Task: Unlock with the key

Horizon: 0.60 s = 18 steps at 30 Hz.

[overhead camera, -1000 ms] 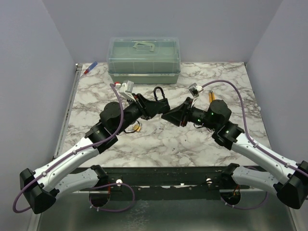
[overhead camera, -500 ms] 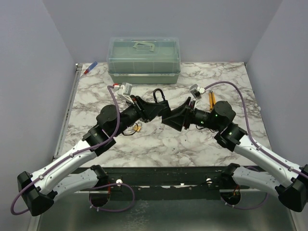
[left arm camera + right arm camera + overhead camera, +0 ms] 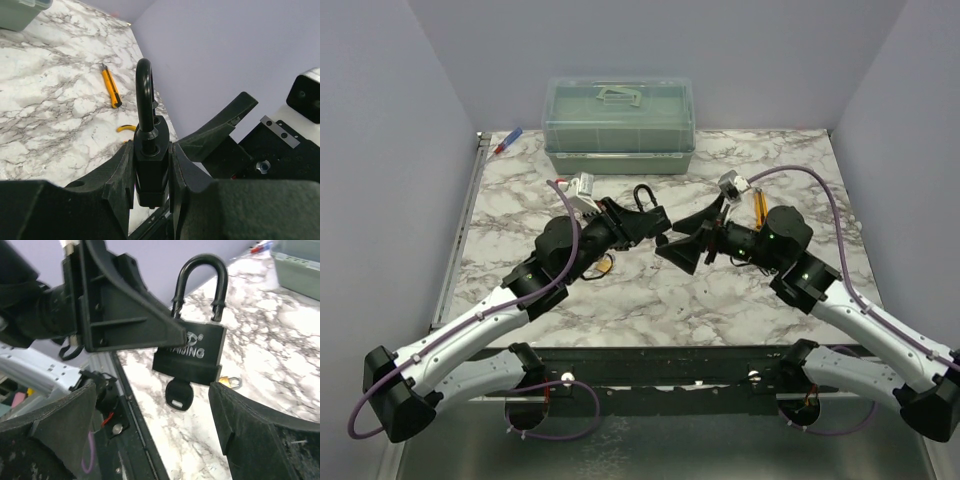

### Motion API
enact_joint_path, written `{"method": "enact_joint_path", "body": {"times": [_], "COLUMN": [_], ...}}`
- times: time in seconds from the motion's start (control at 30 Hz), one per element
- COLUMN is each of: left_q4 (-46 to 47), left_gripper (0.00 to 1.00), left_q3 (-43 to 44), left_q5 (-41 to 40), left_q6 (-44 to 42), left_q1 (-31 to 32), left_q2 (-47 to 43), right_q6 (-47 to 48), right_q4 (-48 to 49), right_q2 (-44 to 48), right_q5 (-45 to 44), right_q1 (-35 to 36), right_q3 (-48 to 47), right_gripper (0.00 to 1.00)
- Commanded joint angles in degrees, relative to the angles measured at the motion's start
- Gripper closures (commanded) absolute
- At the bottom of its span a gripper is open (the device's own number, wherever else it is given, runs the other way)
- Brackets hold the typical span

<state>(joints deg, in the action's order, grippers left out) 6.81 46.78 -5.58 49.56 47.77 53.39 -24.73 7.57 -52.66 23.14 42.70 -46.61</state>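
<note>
Right wrist: key under black padlock, small brass padlock behind.

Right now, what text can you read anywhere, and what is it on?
"AIJING": white letters on the black padlock, the start hidden behind the left gripper.
Round logo above it: too blurred to read.
Nothing else is readable.

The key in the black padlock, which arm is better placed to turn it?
Right. The left gripper is shut on the black padlock, so it's busy; the open right gripper faces the key sticking out of the lock's underside.
</note>
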Motion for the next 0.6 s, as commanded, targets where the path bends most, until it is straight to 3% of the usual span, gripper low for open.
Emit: {"method": "enact_joint_path", "body": {"times": [0.0, 0.37, 0.57], "left_q4": [2.59, 3.31, 3.93], "left_gripper": [1.00, 1.00, 1.00], "left_q3": [1.30, 2.50, 2.48], "left_q5": [-4.85, -8.25, -8.74], "left_q6": [4.85, 7.93, 8.07], "left_q1": [0.34, 0.36, 0.37], "left_q2": [1.93, 5.44, 6.24], "right_q6": [4.89, 10.33, 11.06], "right_q4": [-7.39, -11.14, -10.34], "right_q2": [-5.62, -12.75, -14.76], "right_q5": [-6.74, -17.28, -17.54], "right_q1": [0.36, 1.24, 1.37], "right_q3": [-6.02, -10.55, -10.42], "right_gripper": [0.00, 0.00, 0.00]}}
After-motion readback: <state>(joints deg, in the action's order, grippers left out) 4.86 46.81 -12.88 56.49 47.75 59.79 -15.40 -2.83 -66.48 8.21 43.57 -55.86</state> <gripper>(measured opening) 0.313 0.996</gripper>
